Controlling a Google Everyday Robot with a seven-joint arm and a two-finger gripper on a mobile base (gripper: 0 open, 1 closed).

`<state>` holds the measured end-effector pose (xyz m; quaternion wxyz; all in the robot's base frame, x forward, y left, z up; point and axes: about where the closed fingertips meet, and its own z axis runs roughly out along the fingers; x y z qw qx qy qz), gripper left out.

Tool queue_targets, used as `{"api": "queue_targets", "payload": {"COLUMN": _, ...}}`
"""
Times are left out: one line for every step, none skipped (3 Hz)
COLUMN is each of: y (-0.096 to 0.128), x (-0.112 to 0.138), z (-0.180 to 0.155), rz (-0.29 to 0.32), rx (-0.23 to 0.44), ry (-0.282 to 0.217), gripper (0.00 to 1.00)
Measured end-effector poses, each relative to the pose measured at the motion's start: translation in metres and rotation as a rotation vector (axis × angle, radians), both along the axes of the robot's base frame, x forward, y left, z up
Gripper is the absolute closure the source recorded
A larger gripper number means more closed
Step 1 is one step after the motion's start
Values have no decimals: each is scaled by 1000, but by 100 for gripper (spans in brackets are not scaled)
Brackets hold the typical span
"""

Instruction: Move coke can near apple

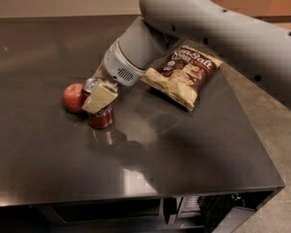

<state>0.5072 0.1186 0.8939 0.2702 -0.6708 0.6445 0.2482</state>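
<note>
The red coke can (pixel 102 118) stands upright on the dark table (pixel 150 164), just right of the red-orange apple (pixel 73 97) and nearly touching it. My gripper (pixel 96 92) comes down from the upper right and is opening around the top half of the can. Its cream front finger (pixel 100 96) covers the can's upper front. A bit of the silver lid shows behind that finger. The can's base rests on the table surface.
A brown-and-tan chip bag (pixel 184 74) lies flat to the right of the gripper, partly under my grey arm (pixel 218 28). The table's right edge (pixel 254 130) and front edge (pixel 136 198) drop off to the floor.
</note>
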Motion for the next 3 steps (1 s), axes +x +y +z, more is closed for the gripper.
{"api": "queue_targets", "payload": {"y": 1, "x": -1, "z": 0, "rz": 4, "rx": -1, "ry": -1, "gripper": 13}}
{"api": "queue_targets", "payload": {"y": 3, "x": -3, "z": 1, "rz": 7, "rx": -2, "ry": -2, "gripper": 0}}
{"api": "queue_targets", "payload": {"y": 3, "x": -3, "z": 1, "rz": 7, "rx": -2, "ry": -2, "gripper": 0}}
